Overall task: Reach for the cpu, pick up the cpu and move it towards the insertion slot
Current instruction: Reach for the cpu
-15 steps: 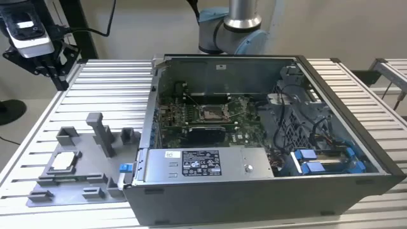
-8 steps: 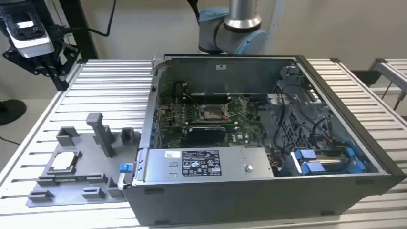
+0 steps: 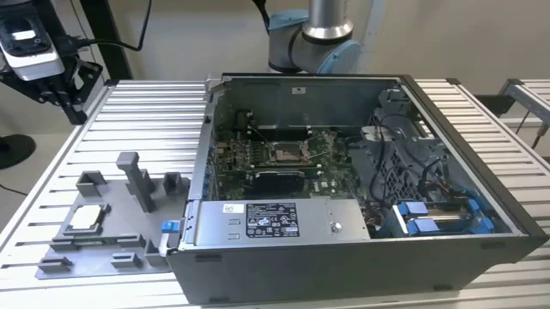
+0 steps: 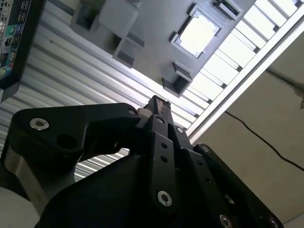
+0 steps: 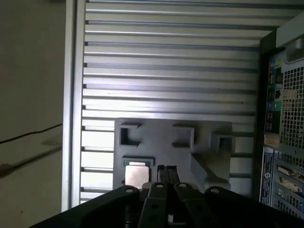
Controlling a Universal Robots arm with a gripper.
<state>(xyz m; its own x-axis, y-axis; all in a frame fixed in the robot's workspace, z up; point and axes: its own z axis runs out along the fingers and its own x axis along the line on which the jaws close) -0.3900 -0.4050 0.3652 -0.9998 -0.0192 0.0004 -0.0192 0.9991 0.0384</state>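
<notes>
The cpu [image 3: 86,219] is a small pale square chip lying in a recess of the grey fixture plate [image 3: 103,261], at the exterior view's left, on the table. Both wrist views look down on the cpu [image 4: 197,34] [image 5: 136,175]. My gripper [image 3: 71,106] hangs high above the table's far left corner, well away from the chip, its fingers [image 5: 166,170] shut together with nothing between them. The same black fingertips [image 4: 156,103] point toward the plate in the second wrist view. The insertion slot [image 3: 288,152], a silver-framed socket, sits on the green board inside the open computer case [image 3: 344,257].
Grey fixture blocks and a tall post [image 3: 138,180] stand on the plate near the chip. The case's left wall [image 3: 203,161] rises beside the plate. The slatted aluminium table [image 3: 146,122] stretches between my gripper and the plate. Cables and blue drive parts [image 3: 429,219] fill the case's right side.
</notes>
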